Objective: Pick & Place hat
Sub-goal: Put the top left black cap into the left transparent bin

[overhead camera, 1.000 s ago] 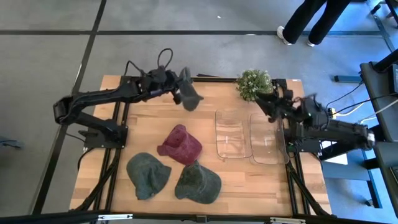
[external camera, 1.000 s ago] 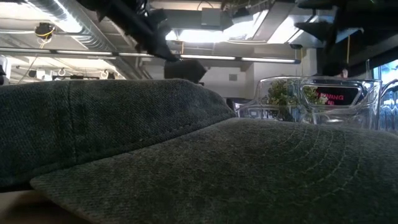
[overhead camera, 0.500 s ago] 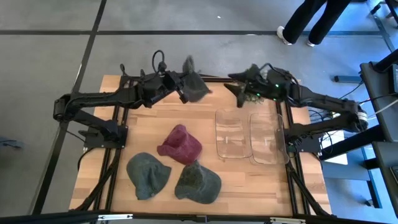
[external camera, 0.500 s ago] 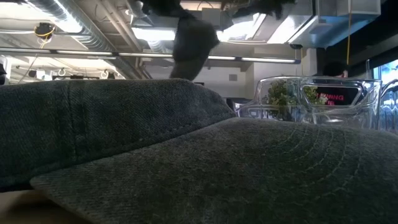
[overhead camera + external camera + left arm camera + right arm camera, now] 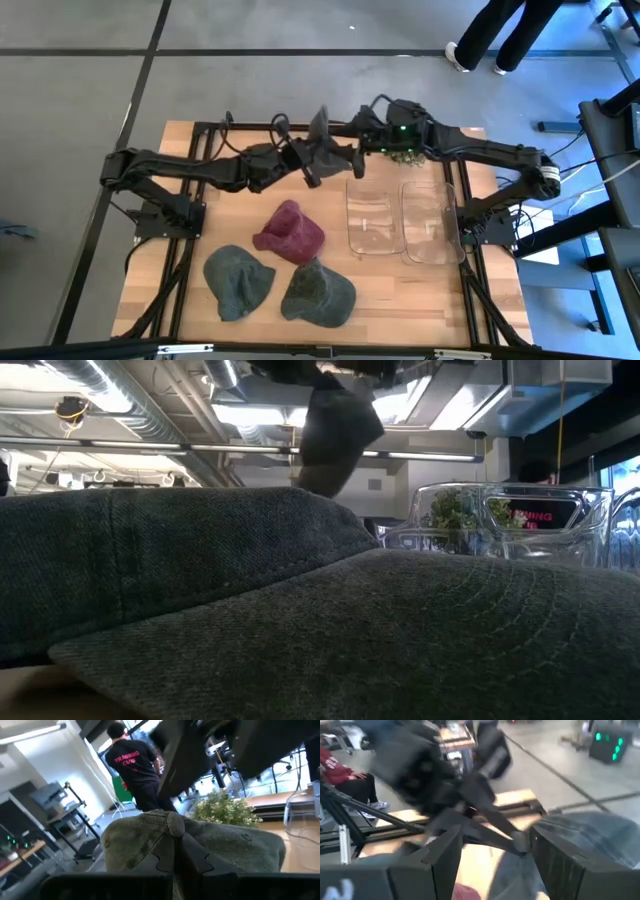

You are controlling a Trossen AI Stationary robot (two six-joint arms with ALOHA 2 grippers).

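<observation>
A dark grey hat is held up in the air above the table's far middle; in the low view this hat hangs high over the table. My left gripper is shut on it, coming from the left. My right gripper reaches in from the right and is open; in its wrist view the fingers stand either side of the hat's grey cloth. A maroon hat, a grey-green hat and a dark green hat lie on the table. My left gripper pinches a bunched fold of the hat's cloth between its two shut fingers, coming roughly level from the table's left. The hat is lifted clear of the table and hangs from the hold. My right gripper: I cannot tell whether its open fingers touch the hat.
Two clear plastic tubs stand side by side right of centre. A small green plant sits at the far edge, partly under my right arm. A person stands beyond the far right corner. Bare wood lies near the front right.
My right arm has swung from the table's right side toward the left along the far edge, ending beside the held hat. My left gripper has carried the hat a little toward the right and the near edge, and the hat has turned in the hold.
</observation>
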